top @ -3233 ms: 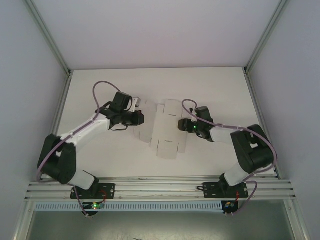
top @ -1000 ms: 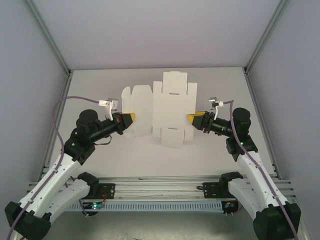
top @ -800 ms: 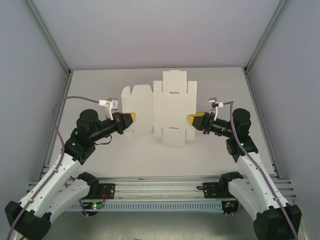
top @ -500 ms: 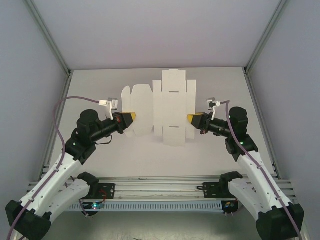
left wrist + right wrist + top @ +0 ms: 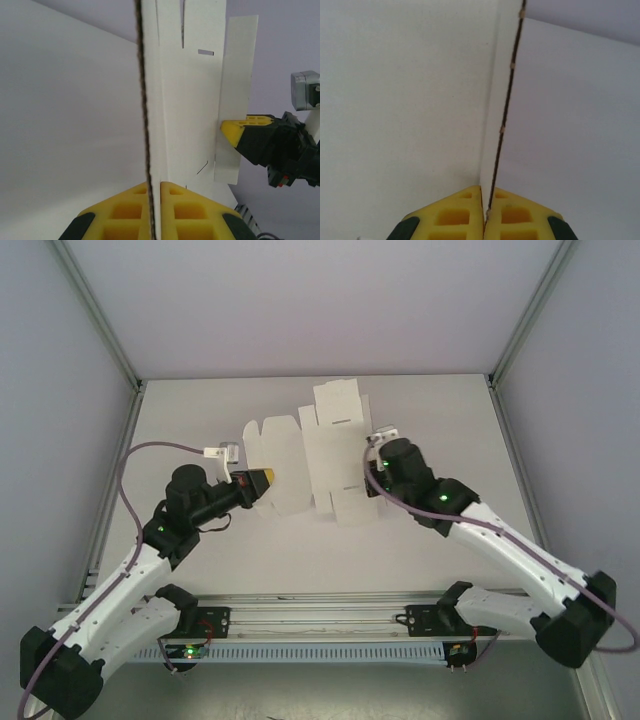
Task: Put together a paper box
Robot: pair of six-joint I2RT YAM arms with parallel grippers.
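White table (image 5: 190, 420) inside a pale-walled enclosure with metal corner rails (image 5: 100, 320).

Item: paper box (image 5: 335, 450). It is one flat die-cut sheet of white card with flaps spread and slots cut. It is held up above the table's middle, turned slightly askew, between the two arms.

Left gripper (image 5: 154, 192): clenched on the sheet's left edge, with the card seen edge-on between its yellow pads (image 5: 125, 210).

Right gripper (image 5: 484, 197): clenched on the sheet's right edge, the card's edge running up from between its pads.

Purple cable (image 5: 150, 447): arcs over the left arm.
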